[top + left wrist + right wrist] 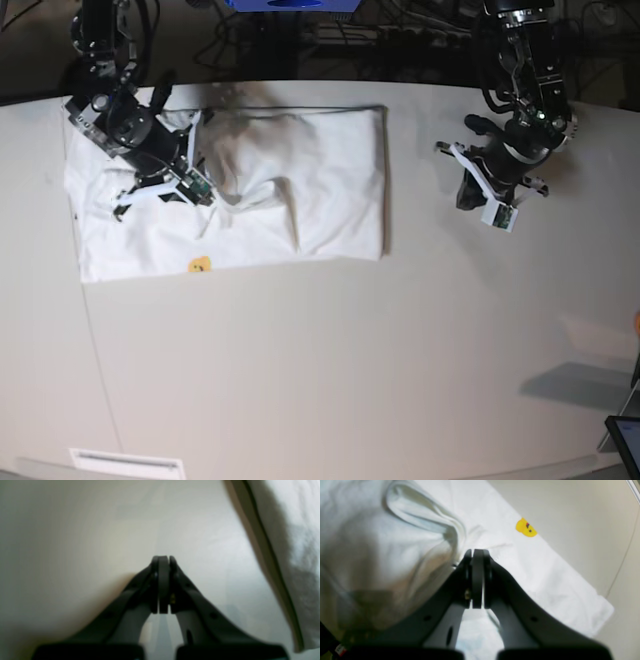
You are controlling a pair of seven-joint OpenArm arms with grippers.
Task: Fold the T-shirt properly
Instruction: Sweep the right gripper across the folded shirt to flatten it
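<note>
In the left wrist view, the left hand (163,585) was seen pressed shut, empty, over bare counter (75,542), the T-shirt (292,555) edge at right.

In the right wrist view, the right hand (477,580) was closed over bunched cloth; whether cloth was pinched could not be told.

In the base view, the T-shirt (300,190) was laid far left, its long axis left-right.

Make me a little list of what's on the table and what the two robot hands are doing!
shirt: white T-shirt, partly folded, bunched in the middle
yellow spot: small yellow print near the shirt's edge
right hand: shut, over the shirt; whether it pinches cloth is unclear
left hand: shut, holding nothing, over bare table beside the shirt
table: pale, shirt lies at the far side
</note>
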